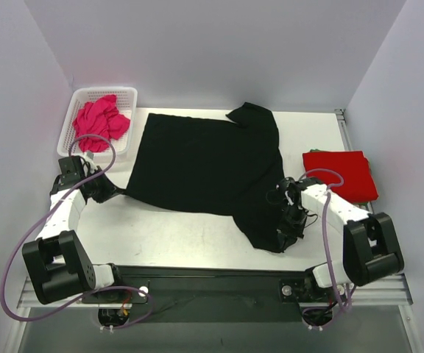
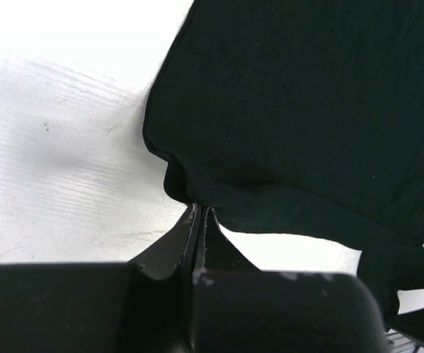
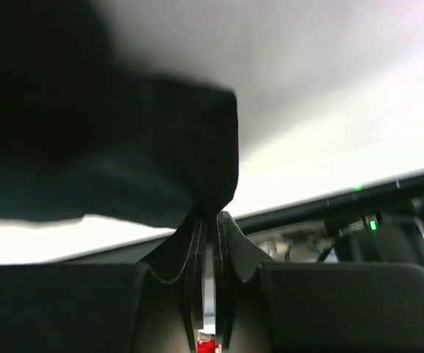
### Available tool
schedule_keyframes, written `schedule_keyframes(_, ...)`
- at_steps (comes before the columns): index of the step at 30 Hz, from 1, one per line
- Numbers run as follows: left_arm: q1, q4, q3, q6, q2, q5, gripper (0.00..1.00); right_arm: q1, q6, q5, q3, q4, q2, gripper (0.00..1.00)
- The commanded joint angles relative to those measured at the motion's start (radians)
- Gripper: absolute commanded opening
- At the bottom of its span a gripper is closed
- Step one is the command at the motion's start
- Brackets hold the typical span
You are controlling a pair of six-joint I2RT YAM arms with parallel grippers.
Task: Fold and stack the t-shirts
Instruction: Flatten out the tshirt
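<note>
Left claw (image 2: 199, 212) and right claw (image 3: 213, 217) each clamped closed on the soft black cloth t-shirt (image 1: 205, 165) edge, fold starting; next probably needed lifting together.

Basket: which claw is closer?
Left. The left claw grips the black shirt close by the basket; the right claw is far across, by the red shirt.

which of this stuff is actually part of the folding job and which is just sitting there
Part of the job:
black t-shirt, spread on the table, pinched by the left gripper and right gripper
red t-shirt, folded, at the right
pink t-shirt, crumpled in the white mesh basket

Just lying about:
white mesh basket
table
</note>
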Motion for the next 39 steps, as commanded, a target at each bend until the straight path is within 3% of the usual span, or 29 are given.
schedule_keyframes(1, 0.003, 0.015, 0.013, -0.042, -0.022, 0.009, 0.00, 0.011, -0.033, -0.029, 0.081, -0.204, -0.096, 0.00)
schedule_keyframes(9, 0.006, -0.028, -0.020, -0.102, -0.108, -0.023, 0.00, 0.034, -0.046, -0.121, 0.149, -0.350, -0.178, 0.00)
schedule_keyframes(21, 0.043, -0.233, 0.042, -0.107, -0.262, -0.117, 0.00, 0.098, -0.024, -0.222, 0.187, -0.482, -0.316, 0.00)
schedule_keyframes(28, 0.039, -0.229, 0.040, -0.108, -0.277, -0.086, 0.00, 0.103, -0.012, -0.137, 0.242, -0.493, -0.347, 0.00)
schedule_keyframes(32, -0.012, -0.181, 0.120, -0.136, -0.219, -0.083, 0.00, 0.068, -0.061, -0.021, 0.406, -0.490, -0.251, 0.00)
schedule_keyframes(34, -0.103, -0.157, 0.211, -0.159, -0.165, -0.117, 0.00, -0.004, -0.086, -0.003, 0.478, -0.460, -0.208, 0.00)
schedule_keyframes(38, -0.195, -0.122, 0.402, -0.207, -0.024, -0.116, 0.00, -0.119, -0.141, 0.005, 0.736, -0.420, -0.053, 0.00)
schedule_keyframes(39, -0.195, -0.112, 0.437, -0.232, -0.006, -0.096, 0.00, -0.139, -0.150, 0.009, 0.880, -0.425, -0.021, 0.00)
